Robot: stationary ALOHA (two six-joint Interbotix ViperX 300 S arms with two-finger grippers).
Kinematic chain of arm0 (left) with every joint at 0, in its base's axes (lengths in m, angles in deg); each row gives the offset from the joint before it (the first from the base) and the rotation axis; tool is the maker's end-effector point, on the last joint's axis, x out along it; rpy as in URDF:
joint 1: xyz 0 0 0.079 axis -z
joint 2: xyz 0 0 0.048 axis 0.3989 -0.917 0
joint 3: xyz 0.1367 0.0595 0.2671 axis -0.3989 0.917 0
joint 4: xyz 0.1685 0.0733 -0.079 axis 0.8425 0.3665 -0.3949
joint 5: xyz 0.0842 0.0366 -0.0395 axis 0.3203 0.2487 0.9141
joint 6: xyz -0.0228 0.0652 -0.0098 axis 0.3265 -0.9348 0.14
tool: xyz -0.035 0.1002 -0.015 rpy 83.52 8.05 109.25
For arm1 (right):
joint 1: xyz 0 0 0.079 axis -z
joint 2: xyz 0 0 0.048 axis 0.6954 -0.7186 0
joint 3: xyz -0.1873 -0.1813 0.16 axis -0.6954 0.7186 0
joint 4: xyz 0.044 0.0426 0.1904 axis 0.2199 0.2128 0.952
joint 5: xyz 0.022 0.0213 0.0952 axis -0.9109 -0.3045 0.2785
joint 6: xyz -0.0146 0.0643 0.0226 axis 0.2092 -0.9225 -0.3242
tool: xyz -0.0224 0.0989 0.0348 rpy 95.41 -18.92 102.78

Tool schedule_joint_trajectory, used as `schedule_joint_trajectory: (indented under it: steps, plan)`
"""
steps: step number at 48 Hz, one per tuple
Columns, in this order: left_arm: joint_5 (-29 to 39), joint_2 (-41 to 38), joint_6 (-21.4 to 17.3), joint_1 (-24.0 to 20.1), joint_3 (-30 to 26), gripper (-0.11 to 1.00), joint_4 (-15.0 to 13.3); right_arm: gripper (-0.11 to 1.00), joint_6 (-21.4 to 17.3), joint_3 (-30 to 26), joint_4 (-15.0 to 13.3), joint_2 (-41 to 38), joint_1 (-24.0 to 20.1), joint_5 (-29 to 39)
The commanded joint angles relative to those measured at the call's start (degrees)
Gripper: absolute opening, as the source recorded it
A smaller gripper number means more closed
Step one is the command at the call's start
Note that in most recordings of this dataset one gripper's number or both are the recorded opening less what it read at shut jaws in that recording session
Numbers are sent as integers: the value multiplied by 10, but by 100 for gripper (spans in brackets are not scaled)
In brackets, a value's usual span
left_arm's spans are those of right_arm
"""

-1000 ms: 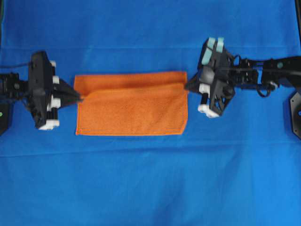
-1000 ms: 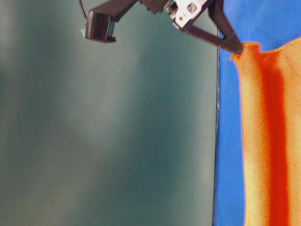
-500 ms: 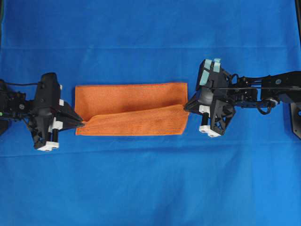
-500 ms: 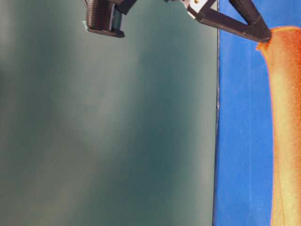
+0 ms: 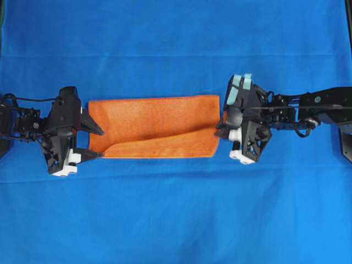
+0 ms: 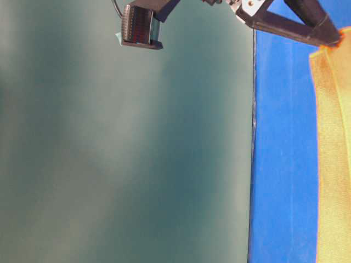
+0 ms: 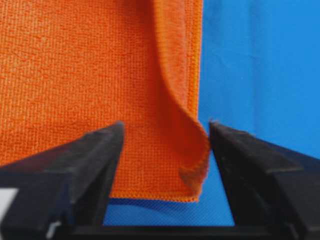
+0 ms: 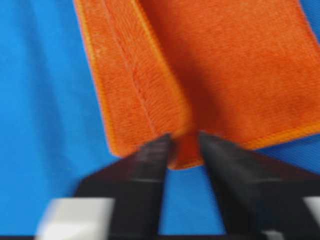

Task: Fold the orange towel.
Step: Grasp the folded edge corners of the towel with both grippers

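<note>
The blue cloth surface is covered at its centre by the orange towel, now doubled into a narrower band than half a second ago. The left gripper is seen released, jaws parted around the corner. The right gripper is blurred, but it too has released. The fold is judged laid.

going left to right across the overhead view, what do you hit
left gripper → orange towel → right gripper, the towel lying on the blue cloth.
</note>
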Motion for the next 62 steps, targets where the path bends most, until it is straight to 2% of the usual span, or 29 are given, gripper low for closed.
schedule_joint_trajectory:
  steps: [1,3,5,10,17,25,41,49,62]
  plan:
    - [-1,13,-2,-1,-8,63,-1,50,2,-12,3,10,-9,-3]
    - [0,20,-3,-1,-9,62,-1,60,2,-12,3,15,-10,-1]
    - [2,29,-5,-1,-9,61,0,65,3,-11,2,22,-10,-1]
    - [6,55,-12,-5,-6,61,0,59,10,-9,-4,46,-10,0]
    - [15,94,-32,-26,4,61,1,59,11,-4,-26,78,-4,-4]
    - [16,100,-50,-69,10,61,0,59,11,-5,-30,76,43,-3]
    - [29,27,-89,-136,-7,61,1,59,13,-19,-45,7,118,-10]
    - [24,-21,-106,-165,-15,61,1,59,13,-31,-61,-27,132,-32]
    - [20,-63,-107,-183,-21,61,1,59,13,-38,-63,-69,132,-34]
